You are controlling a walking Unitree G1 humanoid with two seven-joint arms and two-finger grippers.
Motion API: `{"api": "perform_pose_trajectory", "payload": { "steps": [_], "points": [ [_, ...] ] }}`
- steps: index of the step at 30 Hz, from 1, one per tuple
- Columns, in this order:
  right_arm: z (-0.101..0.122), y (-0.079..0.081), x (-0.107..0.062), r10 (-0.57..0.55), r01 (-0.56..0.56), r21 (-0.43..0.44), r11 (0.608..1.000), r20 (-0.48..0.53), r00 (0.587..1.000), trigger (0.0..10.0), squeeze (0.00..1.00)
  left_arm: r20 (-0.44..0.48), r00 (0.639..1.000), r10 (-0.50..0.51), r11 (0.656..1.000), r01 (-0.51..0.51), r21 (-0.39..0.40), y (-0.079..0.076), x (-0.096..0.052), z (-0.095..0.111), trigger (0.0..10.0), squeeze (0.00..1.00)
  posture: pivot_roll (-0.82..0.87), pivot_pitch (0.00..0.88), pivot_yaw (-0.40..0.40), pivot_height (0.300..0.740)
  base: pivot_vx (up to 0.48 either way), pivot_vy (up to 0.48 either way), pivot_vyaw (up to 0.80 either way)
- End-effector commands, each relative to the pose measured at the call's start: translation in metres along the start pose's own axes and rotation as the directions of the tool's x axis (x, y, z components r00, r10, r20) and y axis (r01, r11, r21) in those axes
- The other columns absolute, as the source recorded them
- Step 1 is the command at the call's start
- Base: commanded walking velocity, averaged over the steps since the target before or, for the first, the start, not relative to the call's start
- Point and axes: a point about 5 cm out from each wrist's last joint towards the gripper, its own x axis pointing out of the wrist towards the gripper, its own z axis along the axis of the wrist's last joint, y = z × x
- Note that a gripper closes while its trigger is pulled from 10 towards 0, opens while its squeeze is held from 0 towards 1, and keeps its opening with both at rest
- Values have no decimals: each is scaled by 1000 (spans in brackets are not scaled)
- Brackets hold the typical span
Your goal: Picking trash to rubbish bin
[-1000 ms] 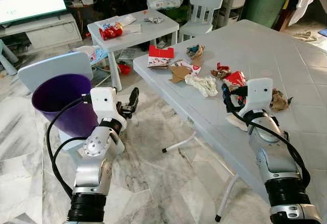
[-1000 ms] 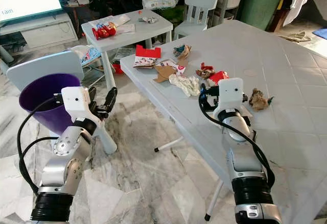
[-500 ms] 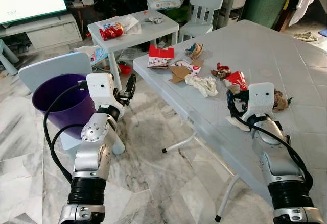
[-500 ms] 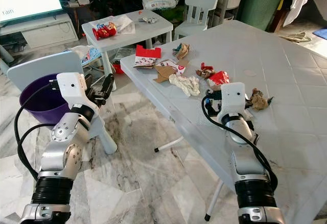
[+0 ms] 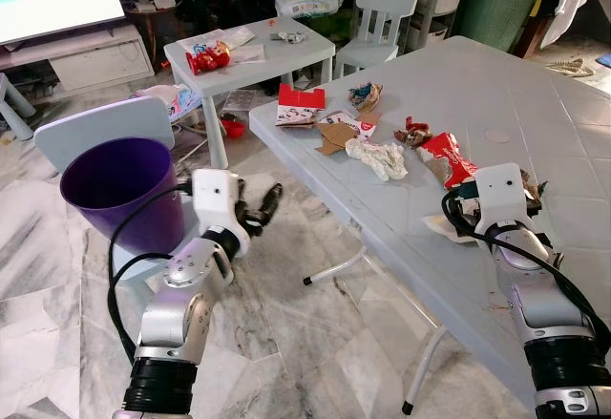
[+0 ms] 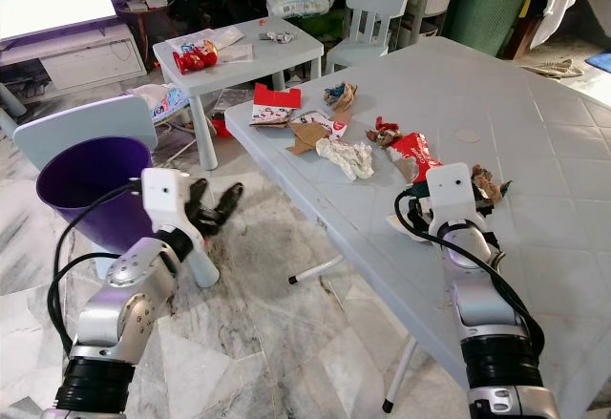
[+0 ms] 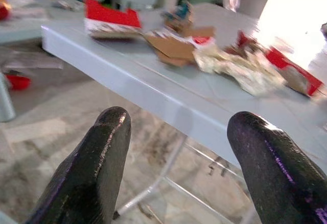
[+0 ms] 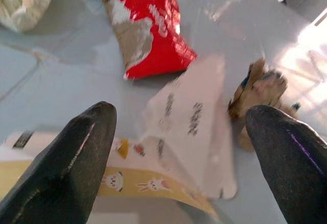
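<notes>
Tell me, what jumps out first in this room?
The litter strewn over the big pale table: a red wrapper, a crumpled white paper and a red and white carton. The right tool hovers open over a white paper slip near the table's front edge. Down on the left, a purple bin stands beside the open left tool.

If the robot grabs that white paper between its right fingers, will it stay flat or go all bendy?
Probably bendy: the white paper looks thin and already creased, so it should fold as the open right gripper closes on it. It seems very light. Lying flat on the table, it may slide rather than lift.
</notes>
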Motion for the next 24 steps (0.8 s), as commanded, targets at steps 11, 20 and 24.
{"api": "perform_pose_trajectory", "payload": {
  "steps": [11, 20, 24],
  "points": [
    [-13, 14, -4, 87, -83, 56, 995, -89, 992, 10000, 0, -9, 1000, -22, 999, 22, 24, -4, -4, 7, 10000, 0, 82, 85, -15, 740, 0, 0, 0],
    [-19, 21, -6, 115, -108, 59, 992, -116, 987, 0, 0, -7, 1000, -22, 999, 22, 25, -5, -4, 8, 10000, 0, 82, 88, -17, 740, 0, 0, 0],
    [-22, 23, -7, 123, -116, 55, 992, -133, 983, 0, 0, -6, 1000, -21, 999, 21, 25, -5, -3, 8, 10000, 0, 82, 88, -17, 740, 0, 0, 0]
  ]
}}
